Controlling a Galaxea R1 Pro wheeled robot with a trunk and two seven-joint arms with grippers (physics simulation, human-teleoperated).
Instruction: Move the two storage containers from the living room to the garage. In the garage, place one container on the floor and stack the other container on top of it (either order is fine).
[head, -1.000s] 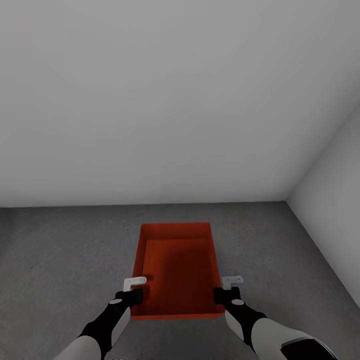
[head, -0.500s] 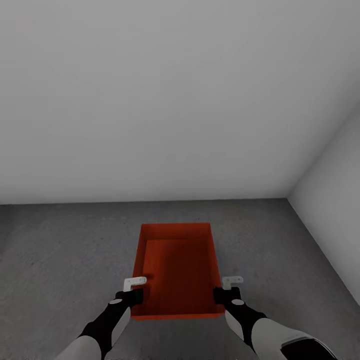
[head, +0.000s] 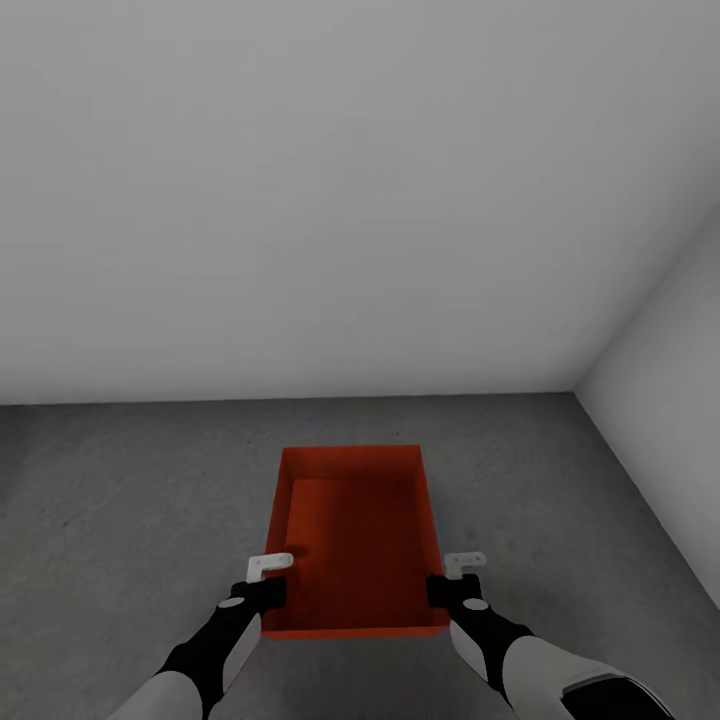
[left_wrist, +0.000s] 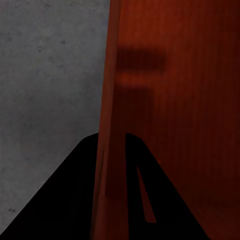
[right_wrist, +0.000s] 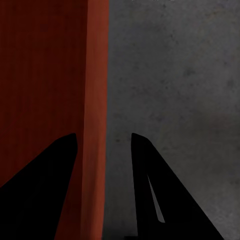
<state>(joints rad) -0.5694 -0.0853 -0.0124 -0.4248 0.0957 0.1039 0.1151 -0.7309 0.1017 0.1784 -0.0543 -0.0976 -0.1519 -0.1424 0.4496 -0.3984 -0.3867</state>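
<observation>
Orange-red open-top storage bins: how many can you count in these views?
1. The orange-red open-top storage bin is between the left gripper and right gripper, above grey concrete floor.

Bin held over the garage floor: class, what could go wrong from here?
1. Each gripper, left and right, straddles only one thin side wall of the bin, near its close end, so the far end may sag or slip.
2. In the right wrist view, one finger stands apart from the wall, suggesting a loose hold.

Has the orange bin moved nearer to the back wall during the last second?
No. The orange bin keeps its place; the view tilted slightly, shifting the back wall upward.
</observation>
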